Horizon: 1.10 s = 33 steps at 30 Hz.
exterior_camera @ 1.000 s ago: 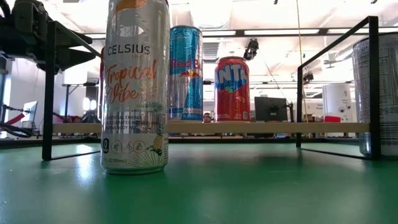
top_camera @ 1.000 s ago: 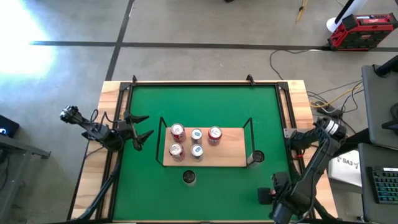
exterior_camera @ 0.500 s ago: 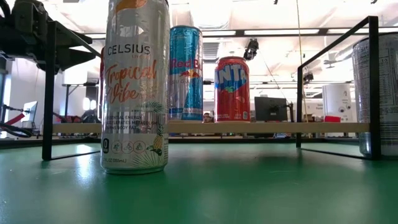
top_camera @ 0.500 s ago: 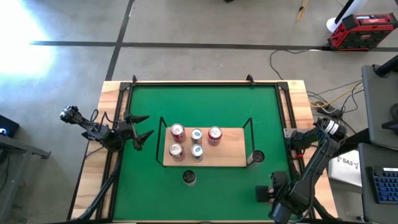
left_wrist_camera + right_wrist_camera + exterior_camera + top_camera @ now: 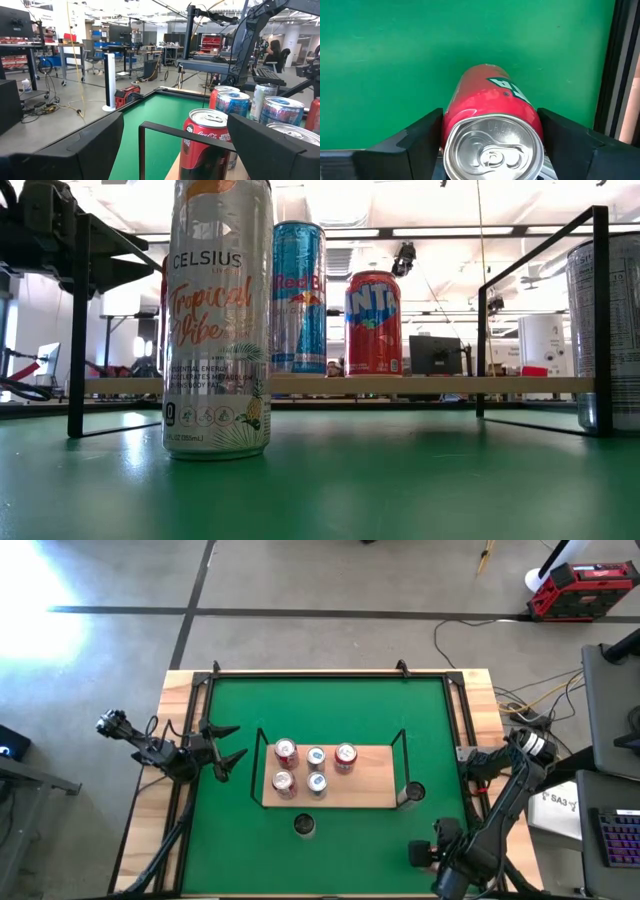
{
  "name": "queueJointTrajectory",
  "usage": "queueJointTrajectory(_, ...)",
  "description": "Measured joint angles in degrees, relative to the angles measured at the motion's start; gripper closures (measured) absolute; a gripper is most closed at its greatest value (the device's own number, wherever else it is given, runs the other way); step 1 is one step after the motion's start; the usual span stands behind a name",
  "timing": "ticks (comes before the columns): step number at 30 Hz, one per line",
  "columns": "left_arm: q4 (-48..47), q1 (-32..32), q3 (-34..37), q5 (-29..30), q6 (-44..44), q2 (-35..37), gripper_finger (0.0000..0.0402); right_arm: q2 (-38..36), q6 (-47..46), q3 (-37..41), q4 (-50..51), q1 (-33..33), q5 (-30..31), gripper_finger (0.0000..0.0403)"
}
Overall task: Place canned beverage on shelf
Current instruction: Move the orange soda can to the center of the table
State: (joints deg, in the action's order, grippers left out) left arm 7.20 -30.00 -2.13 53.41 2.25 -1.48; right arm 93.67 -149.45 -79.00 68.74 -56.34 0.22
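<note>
The shelf [image 5: 372, 786], a light-wood board in a black wire frame, lies mid-table on the green mat and bears several upright cans [image 5: 316, 768]. A red can [image 5: 487, 95] stands between the fingers of my right gripper [image 5: 490, 137], which points down near the table's near right corner [image 5: 420, 853] and is shut on it. The high view hides that can under the gripper. My left gripper [image 5: 238, 743] waits open at the table's left edge, pointing level toward the shelf. My right gripper pinches the red can between its two fingers [image 5: 427, 132], one on each side of the can's wall just below the top rim [image 5: 449, 125]. The fingers come from above, pointing down along the can. The can's silver top faces the wrist; its base is hidden.
A tall pale can [image 5: 304, 825] [image 5: 218, 320] stands on the mat in front of the shelf. A silver can [image 5: 414, 792] [image 5: 605, 330] stands just off the shelf's right end. Black rails [image 5: 612, 65] run along the mat's right edge, close to the red can.
My right gripper has tipped a little at the wrist, and its lower part has edged toward the table's left edge. The cans and the shelf have not moved.
</note>
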Motion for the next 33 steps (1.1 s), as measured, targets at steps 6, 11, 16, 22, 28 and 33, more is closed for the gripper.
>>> queueJointTrajectory(6,0.0,-0.02,0.0,0.0,0.0,0.01,0.0061,-0.44,0.33,-0.64,-0.65,1.35,0.16,0.0121)
queueJointTrajectory(11,-0.02,0.0,0.0,0.0,0.0,0.02,0.0061,-0.61,2.47,-2.23,0.0,3.05,0.14,0.0117)
queueJointTrajectory(16,-0.02,0.0,0.0,0.0,0.01,0.0,0.0061,-0.61,5.74,-3.12,-0.29,6.02,0.14,0.0112)
queueJointTrajectory(22,-0.02,-0.01,0.0,0.0,0.01,0.02,0.0061,0.12,11.92,-3.45,-0.54,9.75,-0.33,0.0112)
queueJointTrajectory(28,-0.02,0.0,0.0,0.0,0.0,0.0,0.0061,0.24,14.77,-3.43,-2.5,14.19,-0.36,0.0112)
queueJointTrajectory(33,-0.02,-0.01,0.0,0.0,-0.01,0.0,0.0061,1.77,23.2,-3.62,-5.35,19.69,-0.21,0.0111)
